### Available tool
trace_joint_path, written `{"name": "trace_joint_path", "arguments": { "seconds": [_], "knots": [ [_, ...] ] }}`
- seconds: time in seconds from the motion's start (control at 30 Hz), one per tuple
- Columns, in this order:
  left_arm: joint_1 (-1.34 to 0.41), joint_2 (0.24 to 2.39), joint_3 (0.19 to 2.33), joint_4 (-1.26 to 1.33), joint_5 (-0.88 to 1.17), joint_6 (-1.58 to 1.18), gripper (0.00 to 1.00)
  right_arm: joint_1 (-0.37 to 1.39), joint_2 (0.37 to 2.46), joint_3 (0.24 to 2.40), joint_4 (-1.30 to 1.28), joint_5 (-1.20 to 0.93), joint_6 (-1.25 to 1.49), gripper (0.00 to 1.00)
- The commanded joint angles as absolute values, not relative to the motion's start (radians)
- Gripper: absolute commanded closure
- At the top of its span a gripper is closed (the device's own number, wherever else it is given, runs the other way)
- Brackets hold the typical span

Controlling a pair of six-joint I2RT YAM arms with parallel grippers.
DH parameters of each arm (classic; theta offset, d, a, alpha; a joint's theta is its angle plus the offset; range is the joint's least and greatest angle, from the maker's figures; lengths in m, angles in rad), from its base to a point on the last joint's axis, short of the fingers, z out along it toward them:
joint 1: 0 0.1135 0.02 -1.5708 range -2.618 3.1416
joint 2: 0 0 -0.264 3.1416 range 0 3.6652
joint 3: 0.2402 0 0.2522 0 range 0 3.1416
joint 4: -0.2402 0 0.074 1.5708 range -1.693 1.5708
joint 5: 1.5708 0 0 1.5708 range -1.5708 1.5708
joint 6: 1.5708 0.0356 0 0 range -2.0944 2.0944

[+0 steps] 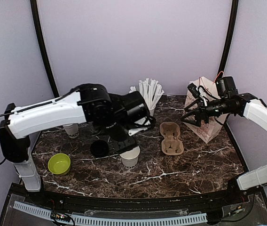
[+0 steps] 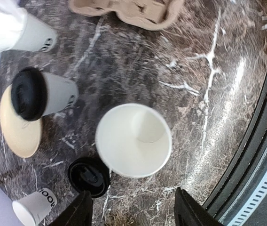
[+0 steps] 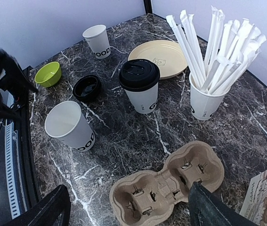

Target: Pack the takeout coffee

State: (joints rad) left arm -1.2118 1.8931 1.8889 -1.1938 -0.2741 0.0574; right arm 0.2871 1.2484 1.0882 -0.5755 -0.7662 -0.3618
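Standing upright on the dark marble desk point(image 3: 117, 141), the takeout coffee point(image 3: 140, 87) sits in the upper middle of the right wrist view: a white paper cup with black lettering and a black lid pressed on. It is just in front of the beige plate point(image 3: 161, 52), and whether the two touch cannot be told. To its right stands a cup of straws point(image 3: 206, 101) in white wrappers. The top view hides the coffee behind the left arm.

The left gripper point(image 2: 136, 214) hangs over an open cup point(image 2: 133, 140) at the centre of its own view, fingers point(image 2: 84, 211) spread apart with nothing between them; the cup's rim lies just above the fingertips in the frame. A loose lid point(image 2: 89, 176) lies flat on the desk, touching the cup's lower left edge in that view. A second open cup point(image 3: 97, 40) and a green bowl point(image 3: 48, 74) sit toward the upper left of the right wrist view.

The right gripper point(image 3: 133, 214) is spread wide and empty above the cardboard carrier point(image 3: 166, 186), whose pockets hold nothing. A paper bag point(image 1: 208, 127) stands at the right of the top view.
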Motion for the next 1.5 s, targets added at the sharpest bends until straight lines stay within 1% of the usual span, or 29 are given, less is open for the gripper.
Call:
{"name": "trace_joint_path", "arguments": {
  "seconds": [0.0,0.1,0.2,0.33,0.43,0.53,0.73,1.07,1.47],
  "knots": [
    [-1.113,1.661,1.797,-1.165,-0.372,-0.112,0.38,0.290,1.218,1.060,-0.547,-0.760,-0.366,0.13],
    [-1.036,1.626,1.668,-1.108,-0.347,-0.177,0.39,0.290,1.221,1.050,-0.535,-0.757,-0.361,0.13],
    [-0.962,1.646,1.544,-1.089,-0.331,-0.248,0.38,0.290,1.228,1.050,-0.530,-0.757,-0.355,0.13],
    [-0.910,1.673,1.407,-0.990,-0.260,-0.271,0.38,0.290,1.229,1.057,-0.534,-0.765,-0.350,0.14],
    [-0.889,1.693,1.336,-0.886,-0.208,-0.274,0.40,0.290,1.225,1.053,-0.532,-0.766,-0.348,0.14],
    [-0.880,1.726,1.311,-0.816,-0.184,-0.272,0.44,0.290,1.217,1.046,-0.530,-0.764,-0.348,0.14],
    [-0.864,1.781,1.295,-0.755,-0.166,-0.270,0.52,0.290,1.205,1.036,-0.528,-0.758,-0.348,0.14],
    [-0.841,1.813,1.291,-0.743,-0.146,-0.262,0.66,0.290,1.207,1.029,-0.522,-0.756,-0.350,0.14],
    [-0.837,1.857,1.289,-0.756,-0.146,-0.266,0.70,0.289,1.206,1.024,-0.519,-0.756,-0.352,0.14]
  ]
}}
